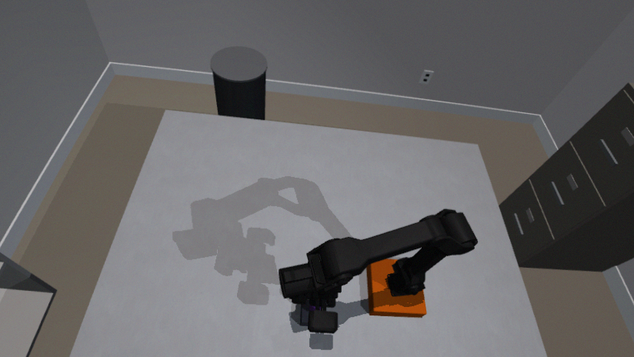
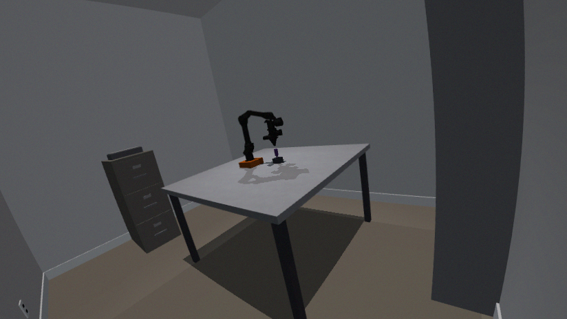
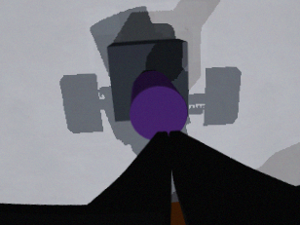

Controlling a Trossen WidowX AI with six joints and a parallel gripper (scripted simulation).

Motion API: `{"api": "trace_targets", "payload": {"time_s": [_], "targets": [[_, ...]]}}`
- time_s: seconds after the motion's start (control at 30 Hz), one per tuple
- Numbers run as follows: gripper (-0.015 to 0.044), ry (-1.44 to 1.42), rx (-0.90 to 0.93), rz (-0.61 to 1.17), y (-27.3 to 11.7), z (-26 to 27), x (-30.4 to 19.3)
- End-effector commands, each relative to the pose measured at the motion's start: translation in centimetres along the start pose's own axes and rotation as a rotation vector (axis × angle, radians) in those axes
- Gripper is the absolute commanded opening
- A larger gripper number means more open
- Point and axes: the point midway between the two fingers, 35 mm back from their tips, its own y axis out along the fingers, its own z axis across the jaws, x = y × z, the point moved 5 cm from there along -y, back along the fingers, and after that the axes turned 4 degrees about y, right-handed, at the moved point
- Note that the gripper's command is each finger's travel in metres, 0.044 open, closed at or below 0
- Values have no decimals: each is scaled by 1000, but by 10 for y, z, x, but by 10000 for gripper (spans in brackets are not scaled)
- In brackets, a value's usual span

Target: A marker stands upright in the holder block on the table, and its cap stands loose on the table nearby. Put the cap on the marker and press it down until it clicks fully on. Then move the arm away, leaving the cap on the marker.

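Observation:
The purple cap (image 2: 276, 151) (image 3: 159, 113) stands upright over the dark holder block (image 2: 277, 159) (image 3: 128, 72), on the marker. The marker itself is hidden or too small to make out, and I cannot tell how far down the cap sits. In the top view, a sliver of purple and part of the holder block (image 1: 304, 323) show beneath the arm. My gripper (image 2: 274, 144) (image 3: 167, 142) is shut with nothing between its fingertips. It is above the cap, with a small gap showing in the exterior view. In the wrist view the fingertips overlap the near edge of the cap's round top.
The arm's orange base (image 1: 375, 305) (image 2: 250, 163) stands on the table (image 1: 199, 146) (image 2: 221, 198) close to the holder block. A dark cylinder (image 1: 239, 97) stands beyond the table's far edge in the top view. A drawer cabinet (image 1: 572, 195) (image 2: 138, 198) stands on the floor beside the table.

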Motion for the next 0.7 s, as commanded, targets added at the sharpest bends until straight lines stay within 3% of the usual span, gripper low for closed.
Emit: {"api": "trace_targets", "payload": {"time_s": [0.0, 0.67], "targets": [[0, -15, 7, -3, -2, 1, 1], [0, -15, 7, -3, 24, 1, 1]]}}
